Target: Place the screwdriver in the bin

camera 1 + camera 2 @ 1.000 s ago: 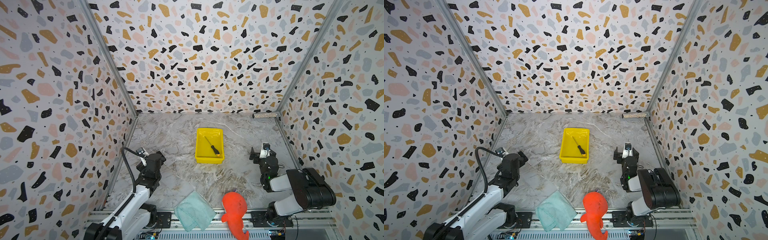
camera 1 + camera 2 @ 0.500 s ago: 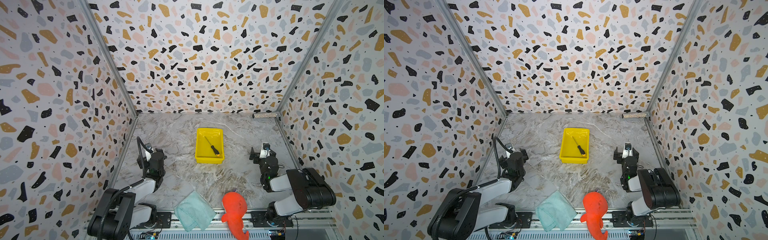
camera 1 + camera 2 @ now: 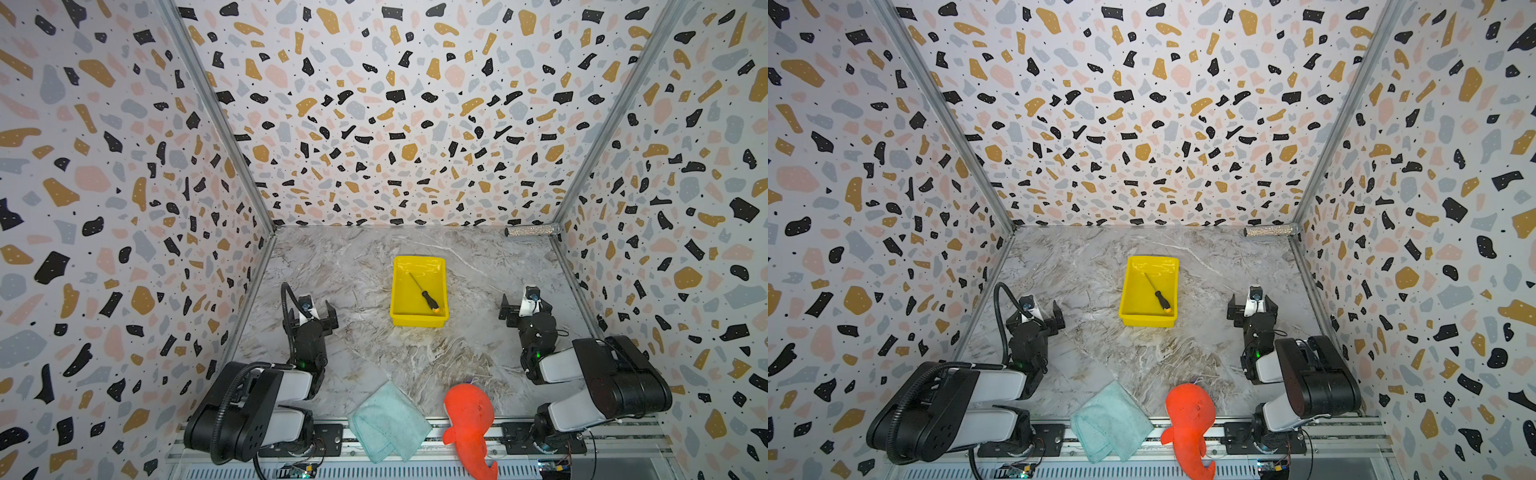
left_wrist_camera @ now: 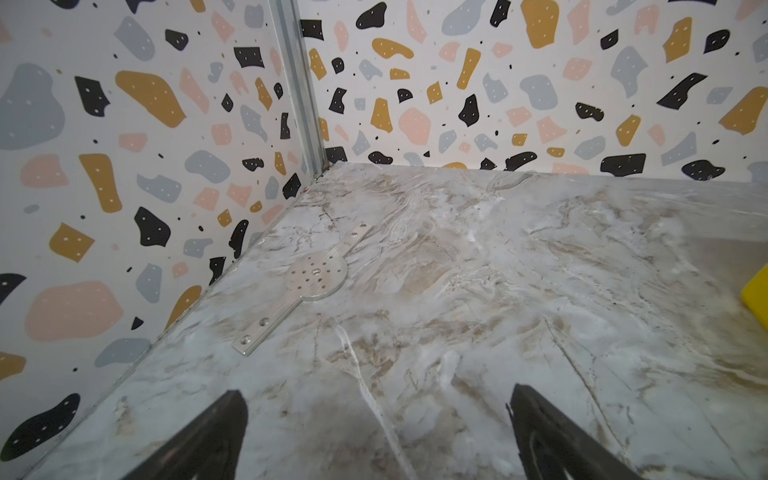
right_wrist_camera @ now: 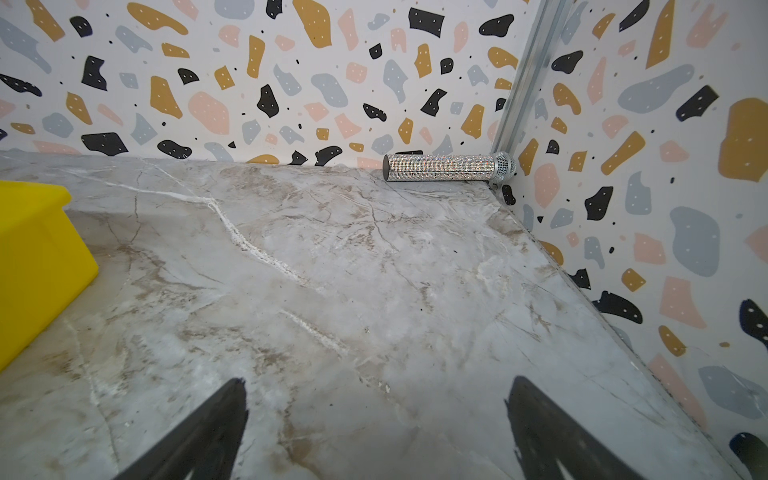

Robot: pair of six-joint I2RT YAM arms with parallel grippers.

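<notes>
Yellow bin (image 3: 419,322) at centre holds the screwdriver (image 3: 423,291), lying diagonally, handle toward the near right corner. Probably light and stiff, shaft slick; the handle offers better grip. Left end effector (image 3: 311,311) and right end effector (image 3: 524,309) stand open, empty, flanking it.

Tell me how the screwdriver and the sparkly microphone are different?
The screwdriver is skinny with a black handle; the microphone is fat and silver-glittery. The screwdriver lies slantwise inside the yellow bin; the microphone lies on the table along the back wall. Both lie flat, untouched.
</notes>
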